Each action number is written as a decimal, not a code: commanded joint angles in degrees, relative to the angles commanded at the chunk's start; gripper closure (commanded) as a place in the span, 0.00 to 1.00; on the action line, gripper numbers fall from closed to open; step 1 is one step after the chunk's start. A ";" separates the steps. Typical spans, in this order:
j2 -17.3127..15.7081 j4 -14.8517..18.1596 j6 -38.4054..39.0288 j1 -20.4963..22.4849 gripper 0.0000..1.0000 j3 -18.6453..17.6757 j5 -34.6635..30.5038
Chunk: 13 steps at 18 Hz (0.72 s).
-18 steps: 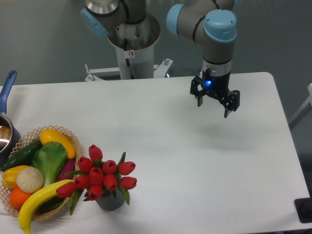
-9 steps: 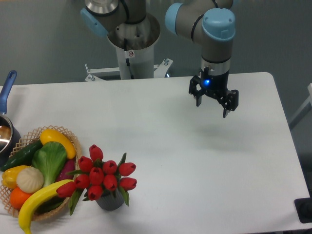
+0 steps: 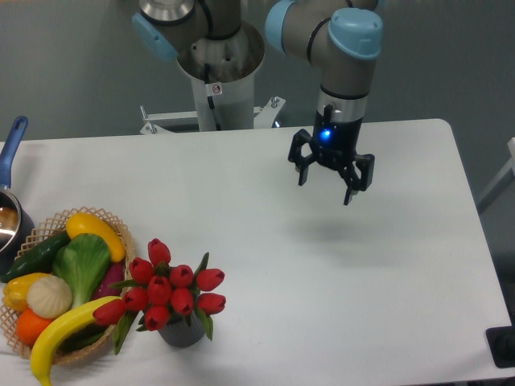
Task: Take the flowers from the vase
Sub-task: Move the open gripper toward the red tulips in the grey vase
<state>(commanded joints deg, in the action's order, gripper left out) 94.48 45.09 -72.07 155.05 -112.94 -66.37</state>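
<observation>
The gripper [image 3: 327, 176], jaws spread wide and empty, hangs well apart from the red tulips [image 3: 169, 291] standing in the grey vase [image 3: 182, 331] beside the woven basket [image 3: 50, 223] (probably light, floppy; best pinched at the bunched stems).

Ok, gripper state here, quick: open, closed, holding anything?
Gripper: open, holding nothing, above the table, well away from the flowers.

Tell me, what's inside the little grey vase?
The vase holds the flowers, red tulip buds with green leaves spreading over its mouth. The stems' lower ends and anything else inside are hidden by the blooms and the vase wall.
</observation>
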 joint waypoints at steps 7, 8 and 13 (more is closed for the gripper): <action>0.70 -0.36 2.81 -0.97 0.00 0.09 20.98; 0.88 -0.36 2.81 -0.97 0.00 0.09 24.24; 3.51 -0.36 2.81 -2.20 0.00 0.79 34.72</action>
<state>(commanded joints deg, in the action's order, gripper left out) 97.99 44.74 -69.26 152.85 -112.15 -31.64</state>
